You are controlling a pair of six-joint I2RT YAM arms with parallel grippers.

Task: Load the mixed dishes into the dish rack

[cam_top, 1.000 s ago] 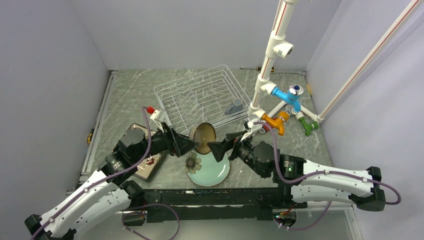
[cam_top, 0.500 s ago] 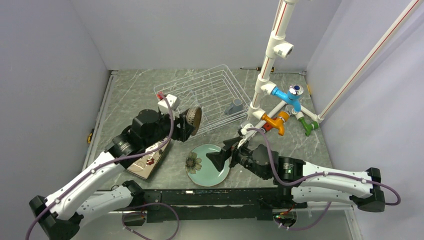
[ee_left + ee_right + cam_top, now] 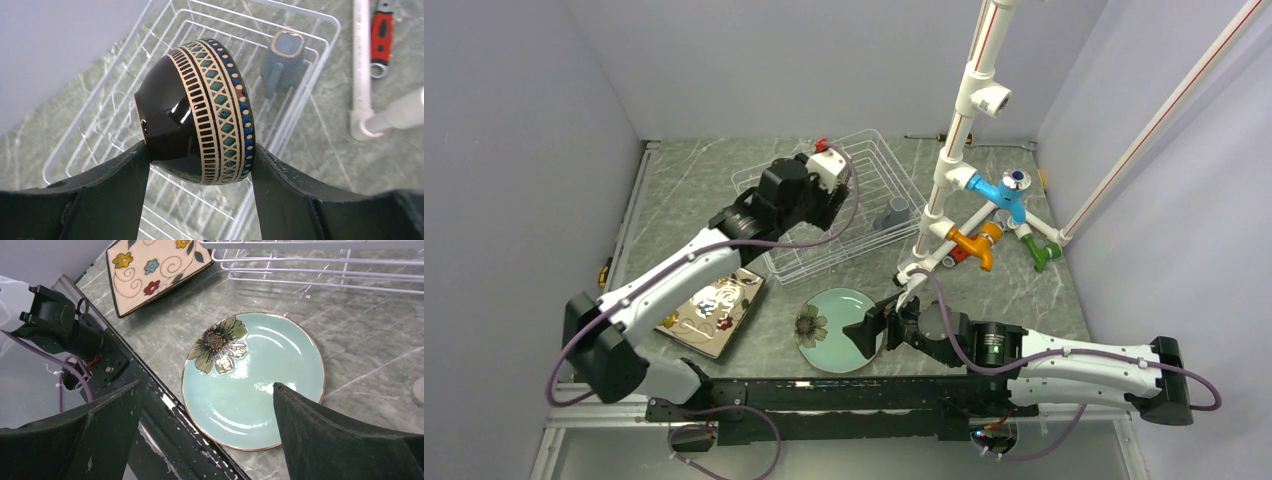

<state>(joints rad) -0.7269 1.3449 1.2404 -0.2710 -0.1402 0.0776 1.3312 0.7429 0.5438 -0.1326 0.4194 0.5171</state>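
My left gripper (image 3: 200, 150) is shut on the brown bowl (image 3: 200, 115), which has cream and teal bands, and holds it on its side above the white wire dish rack (image 3: 320, 22). In the top view that gripper (image 3: 819, 212) hangs over the rack (image 3: 864, 160) and hides the bowl. The small grey mug (image 3: 892, 213) lies in the rack's right part, and also shows in the left wrist view (image 3: 284, 57). My right gripper (image 3: 206, 385) is open and empty above the pale green flower plate (image 3: 255, 380), near its front edge (image 3: 839, 330). The cream floral square plate (image 3: 714, 310) lies left of it. The dark teal plate is out of view.
The white pipe stand with coloured fittings (image 3: 984, 210) rises right of the rack. A red-handled wrench (image 3: 381, 35) lies beyond a white pipe (image 3: 360, 65). The black base frame (image 3: 130, 370) runs along the table's near edge, close to the green plate.
My left arm has carried the bowl from above the green plate, back, to over the rack. My right gripper has drawn back, open, over the green plate.
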